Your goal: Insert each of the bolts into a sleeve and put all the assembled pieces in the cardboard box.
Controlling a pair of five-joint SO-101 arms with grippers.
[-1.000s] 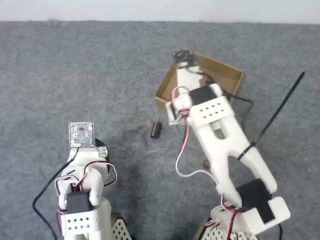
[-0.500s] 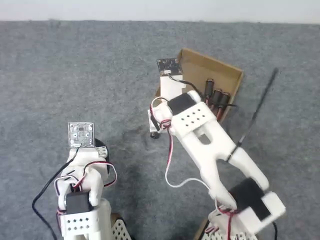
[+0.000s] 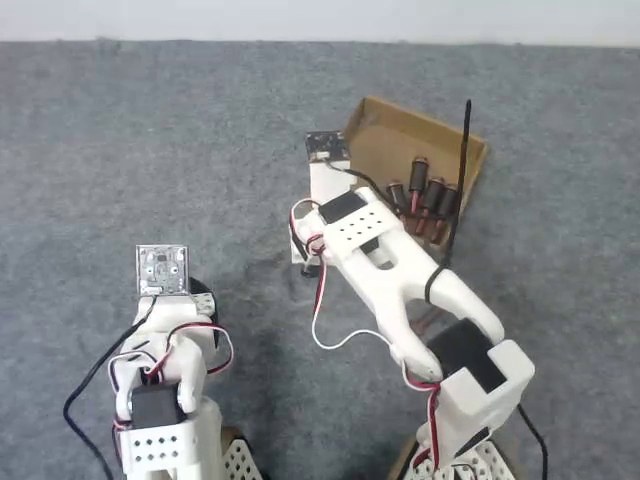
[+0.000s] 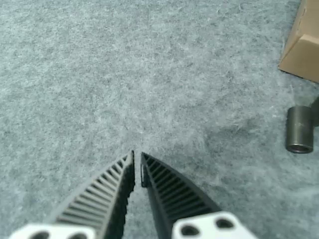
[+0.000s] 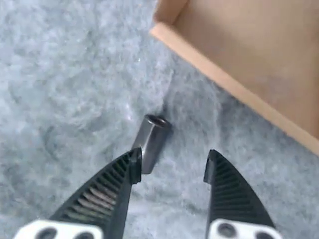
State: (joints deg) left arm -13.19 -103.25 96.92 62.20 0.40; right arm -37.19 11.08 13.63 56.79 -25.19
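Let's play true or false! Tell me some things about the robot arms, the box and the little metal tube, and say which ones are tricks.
1. The sleeve lies inside the cardboard box. False: it lies on the grey carpet, just outside the box.
2. The right gripper is open above the sleeve. True.
3. The left gripper holds a bolt. False: it is shut with nothing in it.
4. Several assembled pieces lie in the box. True.
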